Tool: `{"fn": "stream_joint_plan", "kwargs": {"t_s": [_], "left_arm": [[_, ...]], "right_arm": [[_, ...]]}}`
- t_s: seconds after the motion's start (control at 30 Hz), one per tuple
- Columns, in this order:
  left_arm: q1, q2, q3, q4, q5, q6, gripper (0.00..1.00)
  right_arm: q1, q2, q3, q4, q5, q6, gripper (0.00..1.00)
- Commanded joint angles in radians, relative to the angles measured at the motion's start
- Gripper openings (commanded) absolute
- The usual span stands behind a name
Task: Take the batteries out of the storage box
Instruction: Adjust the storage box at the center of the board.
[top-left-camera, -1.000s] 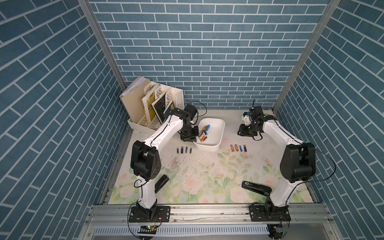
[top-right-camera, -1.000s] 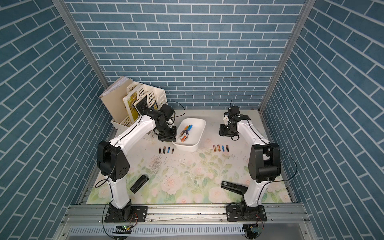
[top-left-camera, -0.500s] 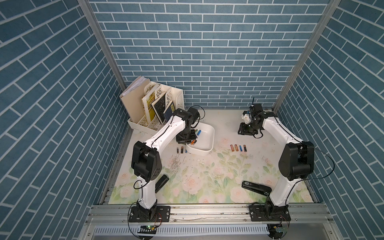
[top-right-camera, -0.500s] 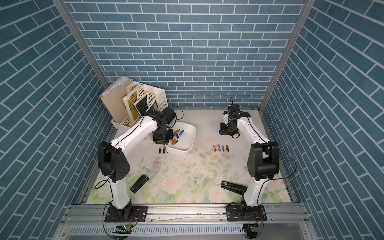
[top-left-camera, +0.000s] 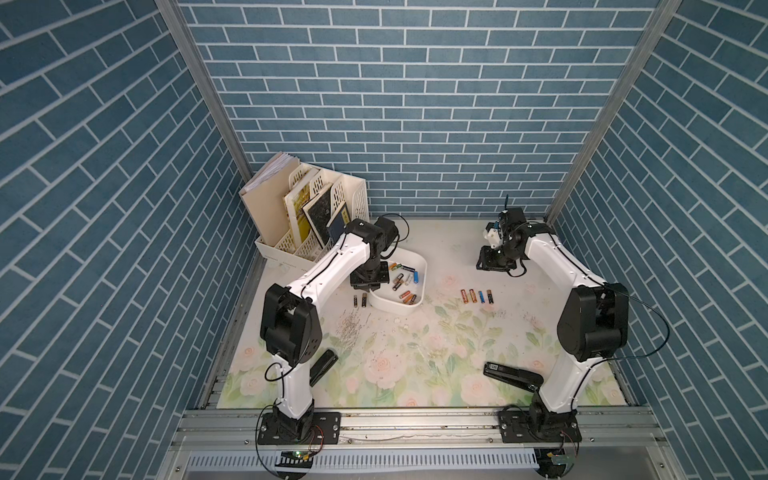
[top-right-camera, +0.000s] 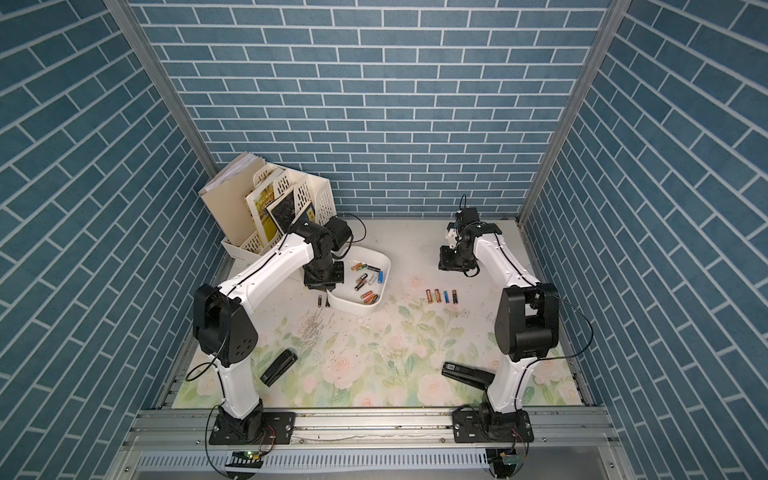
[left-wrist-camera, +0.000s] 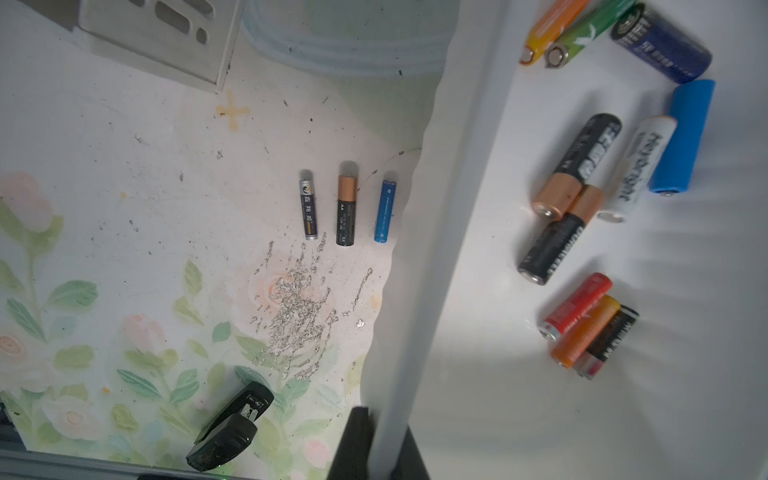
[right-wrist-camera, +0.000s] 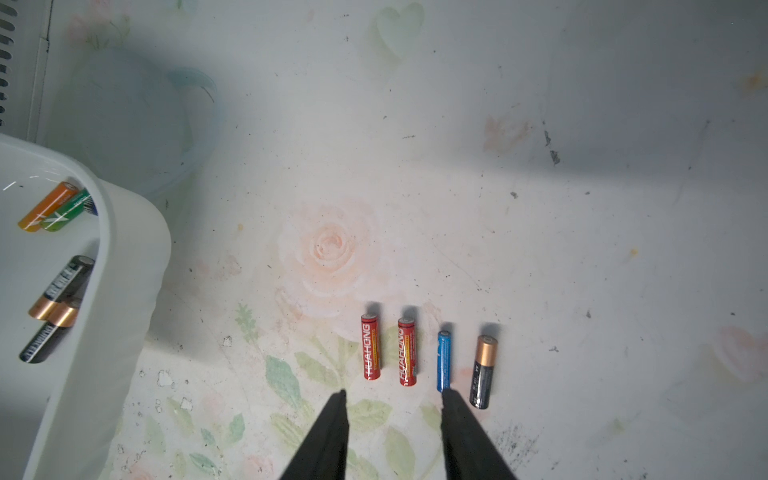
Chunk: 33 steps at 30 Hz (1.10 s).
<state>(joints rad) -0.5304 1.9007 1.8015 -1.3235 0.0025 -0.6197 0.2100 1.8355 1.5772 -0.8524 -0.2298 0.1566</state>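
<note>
L gripper looks pinched shut on your storage box wall; R gripper part-open, empty, over four batteries.

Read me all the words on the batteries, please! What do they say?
"HUAHONG": on the two red batteries outside the storage box.
"Heybright", as best it reads: on the white battery in the box.
"AA": on the black and copper battery outside the box.
Every other label, Chinese characters included, is too small or blurred to read.
</note>
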Motion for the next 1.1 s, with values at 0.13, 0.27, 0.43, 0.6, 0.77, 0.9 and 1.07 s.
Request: {"fn": "stream_joint_plan", "kwargs": {"t_s": [0.13, 0.27, 0.43, 0.6, 0.77, 0.9, 1.07], "left_arm": [[0.057, -0.079, -0.066, 0.244, 0.411, 0.085, 0.00], [0.115, -0.145, -0.231, 0.481, 0.631, 0.029, 0.00], [0.125, -0.155, -0.291, 0.527, 0.585, 0.006, 0.00], [0.085, -0.147, -0.229, 0.394, 0.281, -0.010, 0.00], [0.009, -0.148, -0.231, 0.414, 0.120, -0.083, 0.00], [-0.029, -0.153, -0.301, 0.489, 0.117, -0.121, 0.00], [-0.061, -0.144, -0.337, 0.513, 0.094, -0.146, 0.00]], "right_arm": [[-0.001, -0.027, -0.019, -0.017, 0.020, 0.003, 0.40], [-0.002, -0.038, -0.016, -0.020, 0.025, 0.009, 0.40], [-0.002, -0.029, 0.004, -0.038, 0.038, 0.006, 0.40], [-0.001, -0.020, 0.020, -0.046, 0.040, 0.009, 0.40], [-0.001, -0.015, 0.029, -0.052, 0.040, 0.006, 0.40], [-0.001, -0.011, 0.029, -0.062, 0.042, -0.005, 0.40], [-0.001, -0.015, 0.023, -0.070, 0.050, -0.018, 0.41]]}}
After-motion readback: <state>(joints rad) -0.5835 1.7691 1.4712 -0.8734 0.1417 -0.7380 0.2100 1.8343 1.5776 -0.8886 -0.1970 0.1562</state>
